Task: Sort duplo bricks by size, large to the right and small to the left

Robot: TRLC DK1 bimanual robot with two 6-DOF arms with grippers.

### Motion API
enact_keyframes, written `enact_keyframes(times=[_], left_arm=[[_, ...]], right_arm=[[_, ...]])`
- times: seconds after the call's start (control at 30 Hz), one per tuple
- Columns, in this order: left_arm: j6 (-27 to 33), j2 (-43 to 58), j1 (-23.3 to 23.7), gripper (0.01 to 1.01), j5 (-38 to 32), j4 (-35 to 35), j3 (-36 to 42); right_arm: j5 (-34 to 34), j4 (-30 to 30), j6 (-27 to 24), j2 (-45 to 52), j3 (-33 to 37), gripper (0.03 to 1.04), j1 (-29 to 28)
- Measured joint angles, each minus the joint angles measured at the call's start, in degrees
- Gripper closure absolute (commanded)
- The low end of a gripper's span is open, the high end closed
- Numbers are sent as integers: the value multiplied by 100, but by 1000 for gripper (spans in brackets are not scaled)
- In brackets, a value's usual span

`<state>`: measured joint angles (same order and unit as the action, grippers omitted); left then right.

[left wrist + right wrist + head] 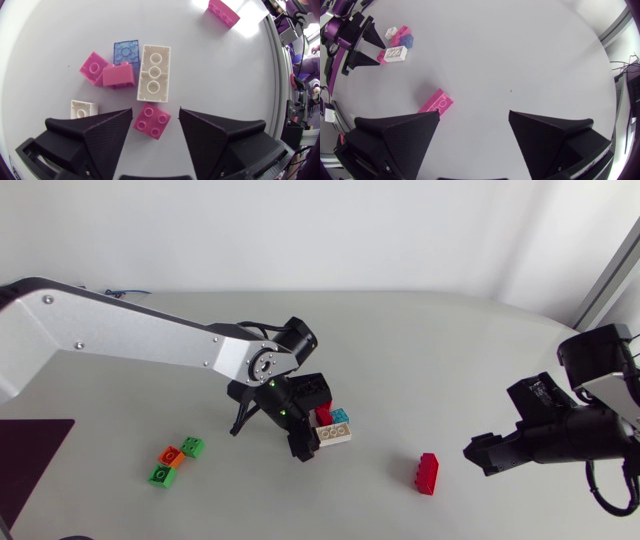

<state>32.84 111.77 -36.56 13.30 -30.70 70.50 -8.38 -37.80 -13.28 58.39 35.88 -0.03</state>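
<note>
My left gripper (308, 428) hangs open over a small heap of bricks in the middle of the table. A small red square brick (152, 120) lies on the table between its fingers (105, 130), touching neither. Just ahead lie a long white brick (154, 73), two more small red ones (119, 76), a blue one (126, 52) and a small white one (83, 109). A long red brick (428, 473) lies alone to the right. My right gripper (483, 453) is open beside it, and this brick (436, 104) sits just ahead of one finger.
Two green bricks (192, 446) and an orange one (172, 455) lie together at the front left. A dark mat (30, 450) covers the left edge of the white table (450, 350). My left arm's silver link (130, 340) crosses the left half.
</note>
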Motion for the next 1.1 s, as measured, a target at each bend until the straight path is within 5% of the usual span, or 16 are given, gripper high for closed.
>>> enact_keyframes(times=[0.33,0.6,1.1], left_arm=[[33,-146,258,715,7,4,-251],[330,-852,916,715,0,-20,-1115],[1537,-2179,3101,674,-2,-146,-2417]], right_arm=[[0,-61,0,0,0,69,0],[0,-66,0,-2,0,69,0],[0,-87,0,-98,0,69,7]])
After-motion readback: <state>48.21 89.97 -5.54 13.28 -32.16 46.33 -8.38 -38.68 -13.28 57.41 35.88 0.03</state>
